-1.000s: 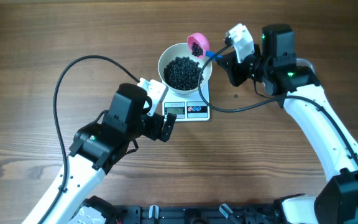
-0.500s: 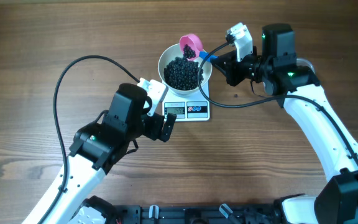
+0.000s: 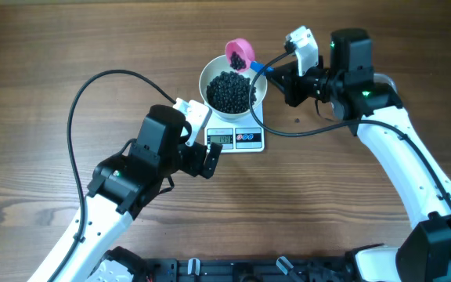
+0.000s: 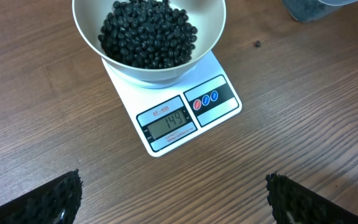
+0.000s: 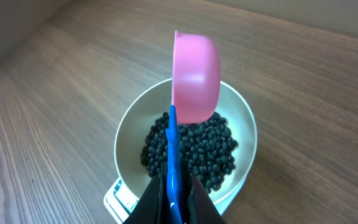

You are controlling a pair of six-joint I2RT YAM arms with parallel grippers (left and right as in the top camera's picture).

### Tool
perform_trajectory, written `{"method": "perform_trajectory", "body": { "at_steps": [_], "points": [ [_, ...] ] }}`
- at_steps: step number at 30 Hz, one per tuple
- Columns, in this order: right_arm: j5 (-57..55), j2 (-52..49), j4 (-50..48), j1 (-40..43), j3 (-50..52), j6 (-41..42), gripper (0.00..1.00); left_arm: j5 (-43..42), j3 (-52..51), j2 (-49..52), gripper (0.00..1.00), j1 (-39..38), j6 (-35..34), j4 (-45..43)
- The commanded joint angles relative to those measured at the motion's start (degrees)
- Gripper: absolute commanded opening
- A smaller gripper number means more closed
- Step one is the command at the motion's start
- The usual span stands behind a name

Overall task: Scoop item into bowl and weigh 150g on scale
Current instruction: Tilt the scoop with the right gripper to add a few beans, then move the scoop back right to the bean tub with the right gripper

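The white bowl (image 3: 207, 77) stands on the scale (image 3: 241, 138) and holds a heap of the item, small black beans (image 3: 232, 92). In the left wrist view the scale (image 4: 219, 99) reads 149 under the bowl (image 4: 148, 73). My right gripper (image 3: 276, 73) is shut on the blue handle (image 5: 174, 162) of a pink scoop (image 5: 196, 78). The scoop is tipped on its side over the bowl's far rim (image 5: 126, 134), with a few beans showing in it (image 3: 239, 53). My left gripper (image 4: 174, 193) is open and empty, just in front of the scale.
A single dark speck (image 3: 297, 120) lies on the wood right of the scale. A black cable (image 3: 77, 110) loops over the table to the left. The arms' mounting rail (image 3: 225, 270) runs along the near edge.
The right gripper has carried the pink scoop a little left along the bowl's far rim. The left arm has not moved.
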State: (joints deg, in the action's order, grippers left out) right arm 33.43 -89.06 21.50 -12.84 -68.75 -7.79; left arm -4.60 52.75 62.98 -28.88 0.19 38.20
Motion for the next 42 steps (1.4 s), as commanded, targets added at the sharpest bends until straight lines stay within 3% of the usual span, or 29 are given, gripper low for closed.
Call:
{"method": "perform_trajectory", "body": {
  "at_steps": [1, 4, 9, 11, 18, 20, 23, 25, 42],
  "points": [
    [0.07, -0.63, 1.49, -1.03, -0.24, -5.11, 0.04, -0.9, -0.15, 0.02, 1.0, -0.24, 0.9, -0.04],
    [0.07, -0.63, -2.93, -1.03, -0.24, -3.58, 0.04, -0.9, -0.15, 0.02, 1.0, -0.24, 0.9, -0.04],
    [-1.88, -0.63, -0.74, -1.03, -0.24, -3.96, 0.04, -0.9, -0.15, 0.02, 1.0, -0.26, 0.9, -0.04],
    [-1.84, -0.63, -1.22, -1.03, -0.24, -0.42, 0.04, -0.9, -0.15, 0.02, 1.0, -0.26, 0.9, -0.04],
    [-3.17, -0.63, -0.74, -1.14, -0.24, -0.79, 0.04, -0.9, -0.15, 0.02, 1.0, -0.24, 0.9, -0.04],
    [1.81, -0.63, -0.9, -1.18, -0.24, -3.41, 0.04, -0.9, -0.15, 0.02, 1.0, -0.26, 0.9, -0.04],
    [-5.03, -0.63, -0.9, -1.18, -0.24, -1.77, 0.04, -0.9, -0.15, 0.02, 1.0, -0.24, 0.9, -0.04],
    [2.14, -0.63, -1.11, -1.18, -0.24, -1.64, 0.04, -0.9, -0.15, 0.02, 1.0, -0.24, 0.9, -0.04],
    [2.47, -0.63, -4.5, -1.11, -0.24, 5.42, 0.04, -0.9, -0.15, 0.02, 1.0, -0.24, 0.92, -0.04]
  ]
}}
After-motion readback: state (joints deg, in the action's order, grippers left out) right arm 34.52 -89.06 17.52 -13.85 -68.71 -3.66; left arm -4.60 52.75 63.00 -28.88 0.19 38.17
